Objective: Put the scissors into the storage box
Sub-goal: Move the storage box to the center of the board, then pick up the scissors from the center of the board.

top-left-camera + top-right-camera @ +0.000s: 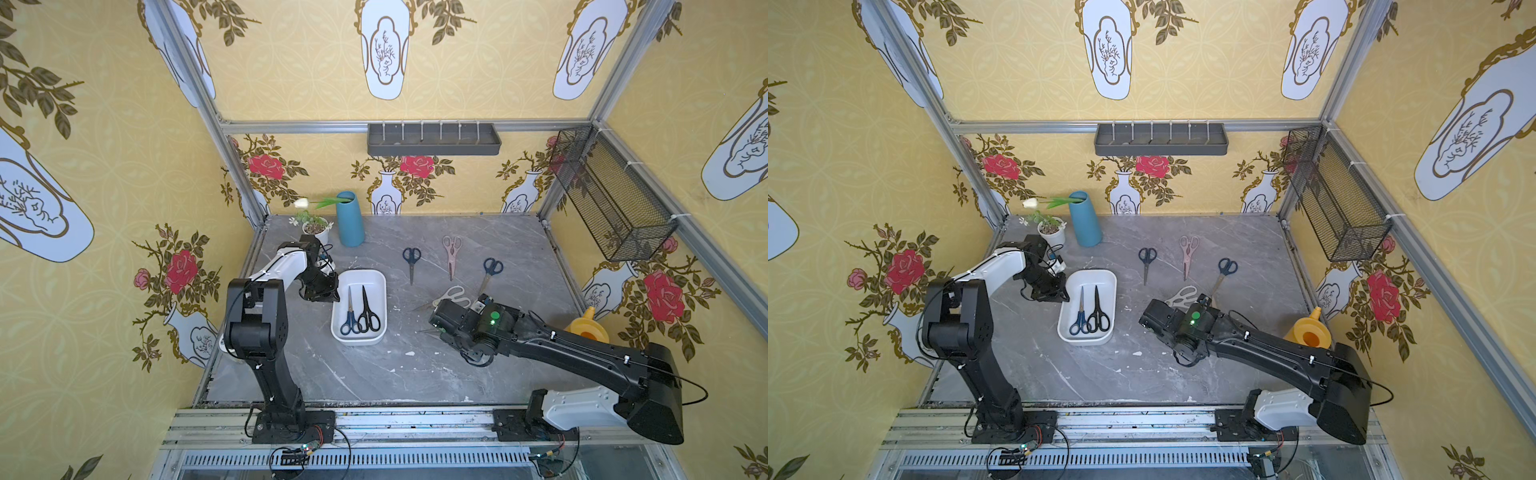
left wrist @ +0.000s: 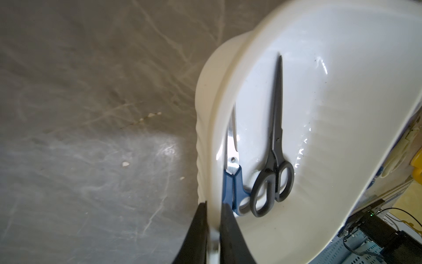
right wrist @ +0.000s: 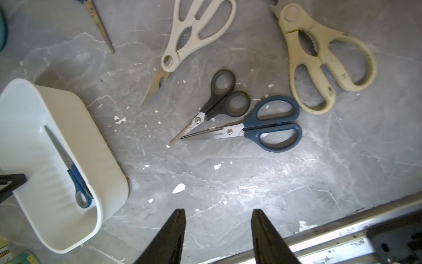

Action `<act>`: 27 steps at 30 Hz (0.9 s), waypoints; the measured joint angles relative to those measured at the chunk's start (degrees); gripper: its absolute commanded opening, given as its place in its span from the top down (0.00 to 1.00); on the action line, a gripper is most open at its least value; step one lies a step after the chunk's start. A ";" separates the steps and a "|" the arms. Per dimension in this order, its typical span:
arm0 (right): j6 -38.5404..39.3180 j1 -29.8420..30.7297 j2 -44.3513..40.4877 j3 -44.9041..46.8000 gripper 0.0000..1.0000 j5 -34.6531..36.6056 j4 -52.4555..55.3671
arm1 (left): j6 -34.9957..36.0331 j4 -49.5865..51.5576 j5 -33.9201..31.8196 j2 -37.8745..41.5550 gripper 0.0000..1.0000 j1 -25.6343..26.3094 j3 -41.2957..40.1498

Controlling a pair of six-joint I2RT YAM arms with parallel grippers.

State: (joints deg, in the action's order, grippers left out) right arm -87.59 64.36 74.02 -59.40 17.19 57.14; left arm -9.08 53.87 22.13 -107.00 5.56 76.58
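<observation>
Clamping the box [image 2: 354, 80] rim, the left gripper [image 2: 214, 205] steadies it; the right gripper [image 3: 218, 211], open and empty, should next take scissors [image 3: 274, 125] beside the box.

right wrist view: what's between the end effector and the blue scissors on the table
Bare tabletop with white flecks, in the right wrist view, separates the right end effector from the blue scissors.

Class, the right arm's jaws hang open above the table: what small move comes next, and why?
Probably lower the right gripper onto the navy-handled steel scissors: its jaws are open and empty, that pair lies ahead, and the left gripper grips the white plastic storage box.
</observation>
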 measured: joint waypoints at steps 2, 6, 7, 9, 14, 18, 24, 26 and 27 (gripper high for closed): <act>1.22 -1.90 -0.55 1.25 0.47 -0.96 0.70 | -0.02 -0.13 0.44 -0.59 0.69 1.03 0.48; 6.84 -7.74 -1.57 2.82 0.47 -3.45 0.02 | -0.61 -0.02 0.76 -0.07 0.58 1.53 1.31; 8.70 -9.35 -1.49 2.84 0.47 -4.15 -0.83 | -0.59 0.07 0.76 0.57 0.55 1.55 1.53; 14.10 -13.55 -0.61 2.56 0.47 -6.27 -3.08 | -0.22 0.33 0.70 3.39 0.51 1.57 1.90; 35.04 -21.27 2.56 -0.37 0.48 -10.19 -9.40 | 3.93 1.97 0.35 13.97 0.49 0.50 2.43; 61.55 -24.41 2.91 0.13 0.55 -16.41 -13.70 | 8.09 5.16 1.70 21.35 0.50 -4.22 0.22; 103.10 -39.21 7.67 0.42 0.59 -27.36 -12.94 | 13.20 10.78 7.10 29.79 0.51 -17.44 -7.80; 112.78 -42.60 10.49 0.11 0.60 -30.38 -11.58 | 13.88 12.04 8.79 32.22 0.52 -21.24 -8.39; 117.42 -44.35 12.00 0.00 0.59 -31.93 -11.56 | 14.43 12.46 9.84 33.20 0.52 -22.93 -8.20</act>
State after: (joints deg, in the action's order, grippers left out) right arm 29.82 20.01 86.02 -59.40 -14.74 45.58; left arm 5.34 66.32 31.97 -73.80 -17.37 68.38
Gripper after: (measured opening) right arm 0.404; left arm 0.484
